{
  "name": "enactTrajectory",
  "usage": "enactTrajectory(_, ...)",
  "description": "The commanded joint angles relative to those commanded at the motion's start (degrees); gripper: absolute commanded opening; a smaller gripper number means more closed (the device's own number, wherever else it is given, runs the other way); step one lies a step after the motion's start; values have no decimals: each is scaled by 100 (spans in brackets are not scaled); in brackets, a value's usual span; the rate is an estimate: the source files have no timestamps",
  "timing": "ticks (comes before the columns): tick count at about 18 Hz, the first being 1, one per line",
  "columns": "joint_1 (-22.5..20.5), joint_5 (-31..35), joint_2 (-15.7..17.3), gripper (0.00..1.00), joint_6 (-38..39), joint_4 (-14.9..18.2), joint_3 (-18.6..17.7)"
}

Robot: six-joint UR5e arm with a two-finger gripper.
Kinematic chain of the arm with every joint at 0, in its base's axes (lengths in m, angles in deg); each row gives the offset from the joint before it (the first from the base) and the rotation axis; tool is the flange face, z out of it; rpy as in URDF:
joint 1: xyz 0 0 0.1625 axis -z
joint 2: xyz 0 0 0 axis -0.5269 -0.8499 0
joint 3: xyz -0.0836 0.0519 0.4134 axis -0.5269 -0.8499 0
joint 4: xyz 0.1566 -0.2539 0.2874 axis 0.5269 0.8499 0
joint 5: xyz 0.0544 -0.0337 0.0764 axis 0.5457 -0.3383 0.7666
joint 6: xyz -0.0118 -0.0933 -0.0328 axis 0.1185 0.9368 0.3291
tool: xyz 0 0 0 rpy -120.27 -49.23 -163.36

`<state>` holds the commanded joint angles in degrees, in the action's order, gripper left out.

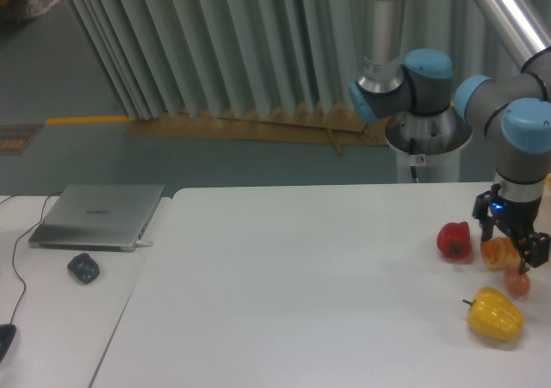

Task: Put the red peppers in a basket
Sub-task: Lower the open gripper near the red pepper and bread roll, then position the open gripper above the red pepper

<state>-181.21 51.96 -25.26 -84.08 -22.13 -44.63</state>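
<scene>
The red pepper (454, 240) sits on the white table (301, 302) near its right side, small, glossy and lobed. My gripper (510, 243) hangs just to the right of it, high above the table, in front of an orange-brown bread roll (498, 253) in the view. Its dark fingers stand apart, so it is open and holds nothing. It is not touching the red pepper. No basket is in view.
A yellow bell pepper (495, 313) lies in front of the gripper, with a small pinkish round item (516, 282) between it and the roll. A closed laptop (97, 215) and a dark mouse (83, 268) rest on the left table. The arm's base (428, 138) stands behind the table.
</scene>
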Motion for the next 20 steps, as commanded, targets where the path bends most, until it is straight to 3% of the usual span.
enactTrajectory(2, -79, -35, 175, 100, 624, 44, -79)
enactTrajectory(5, -228, -62, 448, 100, 864, 36, -378)
enactTrajectory(8, -194, -79, 493, 100, 1521, 27, -448)
enactTrajectory(10, -123, -97, 598, 100, 1646, -8, -711)
enactTrajectory(20, 747, 79, 677, 100, 1760, 150, -1063)
